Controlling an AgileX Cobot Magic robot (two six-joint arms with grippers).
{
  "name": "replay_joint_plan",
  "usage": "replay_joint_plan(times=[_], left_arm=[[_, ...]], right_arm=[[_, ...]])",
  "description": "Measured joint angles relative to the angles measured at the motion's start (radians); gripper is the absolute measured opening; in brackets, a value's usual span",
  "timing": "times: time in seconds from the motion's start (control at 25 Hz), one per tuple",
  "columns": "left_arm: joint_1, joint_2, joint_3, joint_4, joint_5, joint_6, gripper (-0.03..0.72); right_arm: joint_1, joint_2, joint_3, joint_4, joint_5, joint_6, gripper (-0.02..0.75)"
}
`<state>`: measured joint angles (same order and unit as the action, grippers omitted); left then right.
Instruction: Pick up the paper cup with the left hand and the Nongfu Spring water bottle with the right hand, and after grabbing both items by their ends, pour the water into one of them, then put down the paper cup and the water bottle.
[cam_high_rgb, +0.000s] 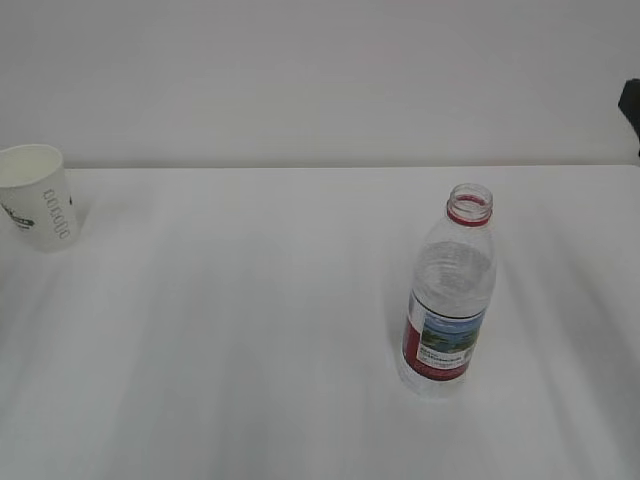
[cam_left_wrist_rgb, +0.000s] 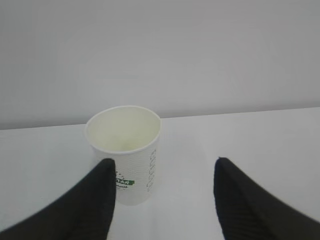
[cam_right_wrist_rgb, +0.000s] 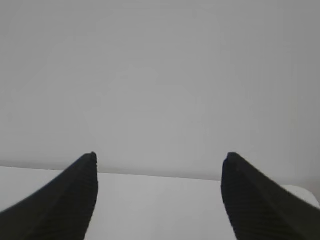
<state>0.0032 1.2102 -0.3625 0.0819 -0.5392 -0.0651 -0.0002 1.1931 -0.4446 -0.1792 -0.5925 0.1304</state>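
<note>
White paper cup (cam_high_rgb: 38, 197) cut off at left edge, both jaws spread, nothing gripped, bottle (cam_high_rgb: 450, 292) uncapped

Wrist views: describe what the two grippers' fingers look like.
The left gripper shows two black fingers that taper to blunt tips, with fine ribbing on their surfaces. The right gripper looks the same: two black, ribbed, wedge-shaped fingers. No cables, lettering or markings show on the fingers in either wrist view.

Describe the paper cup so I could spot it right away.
Look at the white table and go to its far left edge, near the wall. There stands the paper cup, upright and open. Unlike the taller clear water bottle on the right, it is short, white and opaque, with dark print on its side.
</note>
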Motion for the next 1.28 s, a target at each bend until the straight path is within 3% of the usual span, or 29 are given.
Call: replay_joint_plan(times=[0.64,1.12,1.28], left_arm=[[-0.003,0.156,0.006,0.0,-0.11,0.0,0.453],[-0.034,0.327,0.074,0.0,-0.359,-0.018,0.453],[-0.034,0.394,0.074,0.031,-0.401,-0.02,0.453]], right_arm=[[0.0,0.044,0.157,0.036,-0.16,0.004,0.58],[0.0,0.236,0.307,0.056,-0.502,0.008,0.58],[0.0,0.289,0.343,0.056,-0.538,0.008,0.58]])
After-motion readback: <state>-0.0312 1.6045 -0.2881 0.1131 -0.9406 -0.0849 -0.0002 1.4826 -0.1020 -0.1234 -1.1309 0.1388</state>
